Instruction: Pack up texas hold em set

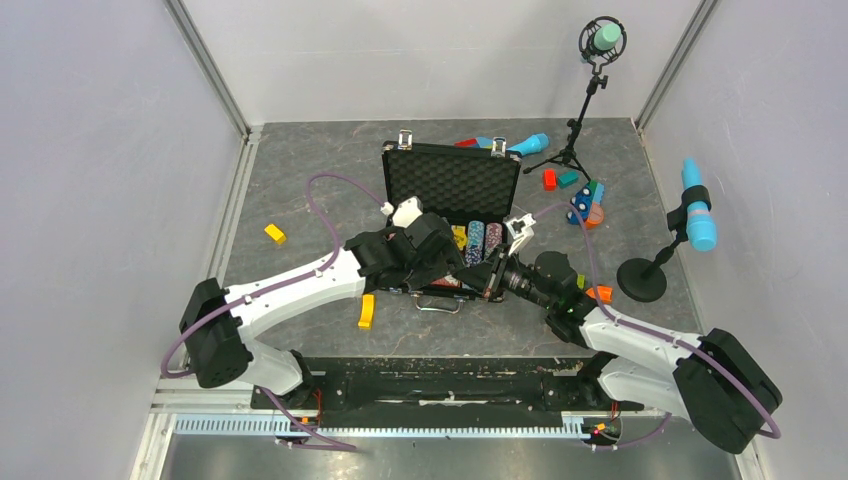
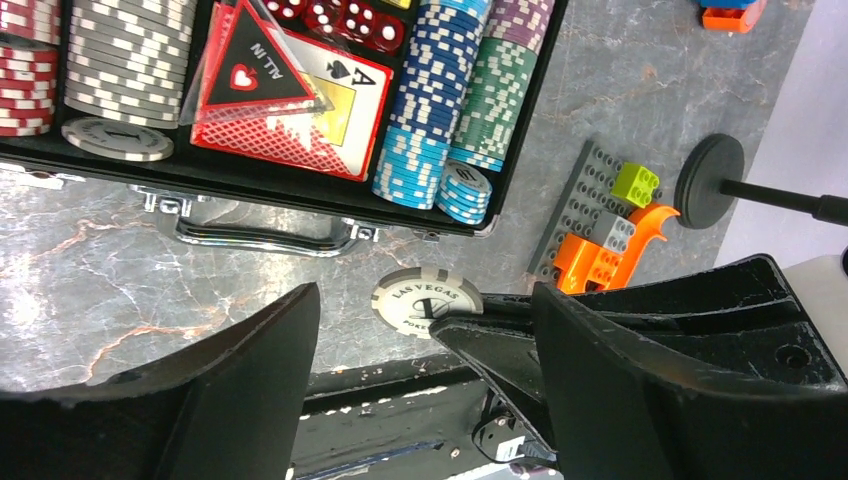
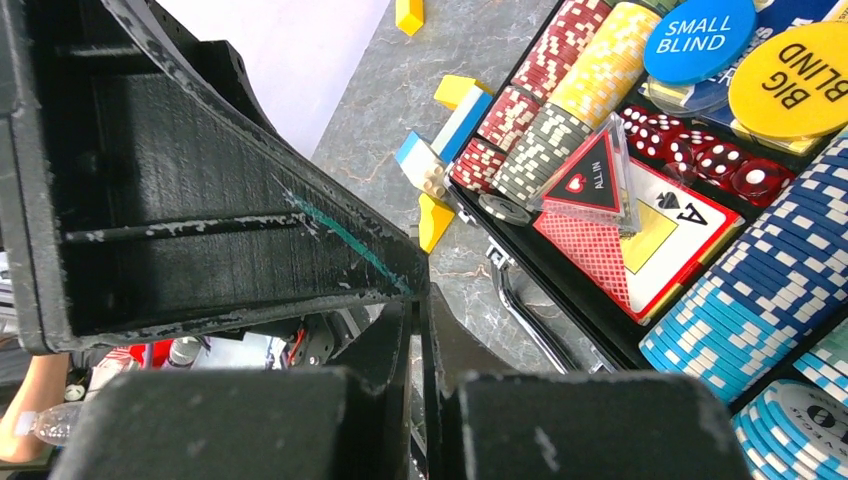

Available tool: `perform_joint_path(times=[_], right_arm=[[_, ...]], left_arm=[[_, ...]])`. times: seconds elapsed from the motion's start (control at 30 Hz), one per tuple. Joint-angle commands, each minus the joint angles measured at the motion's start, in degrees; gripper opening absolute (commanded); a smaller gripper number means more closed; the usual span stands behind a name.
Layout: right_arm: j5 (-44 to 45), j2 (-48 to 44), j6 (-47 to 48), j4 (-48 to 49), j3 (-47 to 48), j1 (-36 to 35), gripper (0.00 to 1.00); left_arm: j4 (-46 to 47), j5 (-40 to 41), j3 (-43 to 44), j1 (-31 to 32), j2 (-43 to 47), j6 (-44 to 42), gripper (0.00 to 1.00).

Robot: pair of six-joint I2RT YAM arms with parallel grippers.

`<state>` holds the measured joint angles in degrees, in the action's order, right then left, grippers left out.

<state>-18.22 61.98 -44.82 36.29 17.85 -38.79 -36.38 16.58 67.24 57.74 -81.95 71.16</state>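
The briefcase [image 2: 250, 188] lies open at mid-table with its foam-lined lid [image 1: 452, 180] standing upright at the far side. This leaves the chip rows [image 2: 420, 110], the card deck [image 2: 325, 115] and the red dice [image 2: 335, 18] open to access from above. The SMALL BLIND button [image 3: 697, 38] and the BIG BLIND button [image 3: 790, 80] rest in the far compartment. One grey Las Vegas chip [image 2: 425, 305] is outside the case, just in front of the silver handle [image 2: 265, 240]. The right gripper [image 3: 421, 300] has its fingers pressed together, and in the left wrist view they appear clamped on the edge of this chip. We judge that an edge grip keeps the chip's face free, so that it can be slid into a row. The left gripper [image 2: 426, 290] has its fingers wide apart, one on either side of the chip and touching neither it nor the right fingers, so it carries no load. The chip hangs above the table. A grey chip [image 2: 117, 138] lies flat at the front of the grey row, and a small stack of blue chips [image 2: 465, 190] leans at the corner. Neither is seated in a row. The work surface is a grey marbled table [image 1: 300, 200] enclosed by plain white walls [image 1: 100, 150]. Toy blocks [image 2: 600, 235] lie scattered on it, and two microphones on stands [image 1: 698, 215] are placed to the right, well apart from the case.
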Motion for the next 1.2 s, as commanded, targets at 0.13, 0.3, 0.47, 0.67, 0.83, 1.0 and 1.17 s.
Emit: perform_joint_path(times=[0.13, 0.3, 0.47, 0.67, 0.83, 1.0, 1.17], right_arm=[[4.35, -2.49, 10.64, -6.21, 2.67, 0.03, 0.0], [6.73, -2.79, 19.97, -8.86, 3.8, 0.03, 0.0], [4.95, -2.84, 28.36, -4.51, 2.56, -0.05, 0.0], [-2.47, 0.64, 38.68, -4.74, 5.87, -0.82, 0.0], [-3.2, 5.36, 46.41, -8.47, 11.28, -4.32, 0.01], [-1.65, 10.4, 50.36, -10.61, 16.29, -8.7, 0.01], [-2.33, 16.19, 52.78, -12.16, 20.52, -11.3, 0.0]], left_arm=[[-3.26, 5.48, 0.57, -2.04, 6.06, -0.4, 0.9], [-2.75, 2.58, -5.62, -8.49, 12.68, -2.79, 0.91], [-4.44, -0.46, -12.41, -17.65, 20.7, -5.93, 0.91], [-8.17, -3.7, -19.11, -30.27, 29.74, -12.57, 0.94], [-8.87, -7.6, -23.44, -37.82, 32.38, -17.73, 0.96], [-6.92, -12.8, -27.32, -43.81, 32.46, -21.49, 0.97], [-5.48, -13.64, -28.74, -45.75, 32.85, -25.65, 0.98]])
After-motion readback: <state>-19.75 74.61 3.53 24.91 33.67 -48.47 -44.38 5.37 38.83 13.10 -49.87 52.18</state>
